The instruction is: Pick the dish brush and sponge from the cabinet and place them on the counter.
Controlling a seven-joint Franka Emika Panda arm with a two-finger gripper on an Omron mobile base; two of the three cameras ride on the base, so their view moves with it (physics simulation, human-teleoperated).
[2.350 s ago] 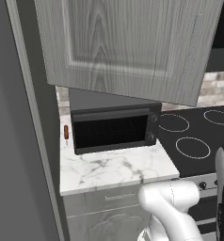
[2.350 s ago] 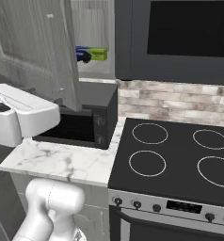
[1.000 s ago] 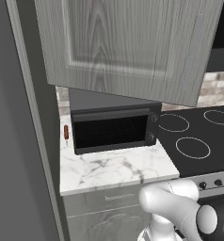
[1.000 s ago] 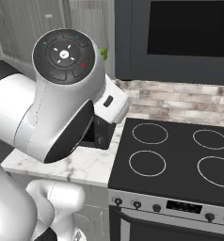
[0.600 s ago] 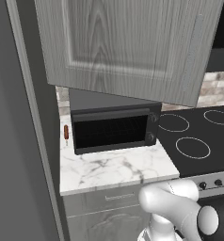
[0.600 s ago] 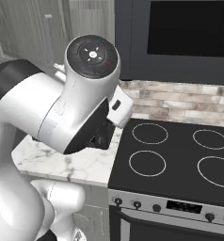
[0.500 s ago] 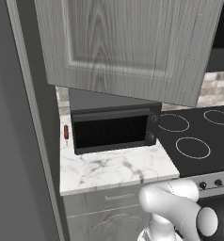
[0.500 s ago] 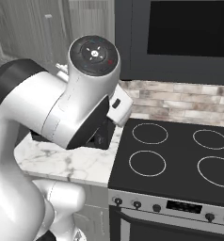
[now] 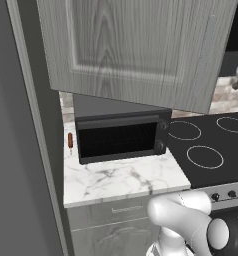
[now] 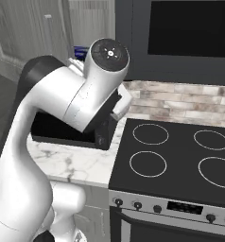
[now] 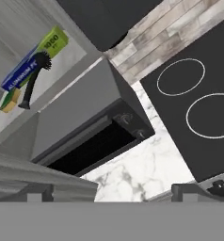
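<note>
Since a moment ago the arm's big elbow joint has climbed and swung further toward the cabinet in the right base view, while the base cameras sit where they were, the toaster oven and stovetop unshifted. Seen from the hand, the dish brush [image 11: 33, 80] lies on the pale inner shelf [image 11: 69, 66] of the cabinet [image 9: 136, 50], its dark bristled head toward the long blue-and-green box [image 11: 36, 59] and its thin handle running away from it. At the handle's far end, just beside it, sits the sponge [image 11: 10, 100], yellow with a green layer. The box lies behind both, along the back of the shelf. The cabinet door stands swung open in the left base view, its recessed panel facing the camera. Below the shelf is the black toaster oven [image 9: 122, 137], standing on the counter [image 9: 123, 181], whose white veined slab is bare in front of it. A small orange-red stick [image 9: 70, 141] lies on the counter at the oven's left side. The stovetop [image 10: 176, 156] with ring burners adjoins the counter. The tool [image 11: 111, 192] hangs well apart from the shelf, its two tips spread wide at the bottom of the hand view, holding nothing.
</note>
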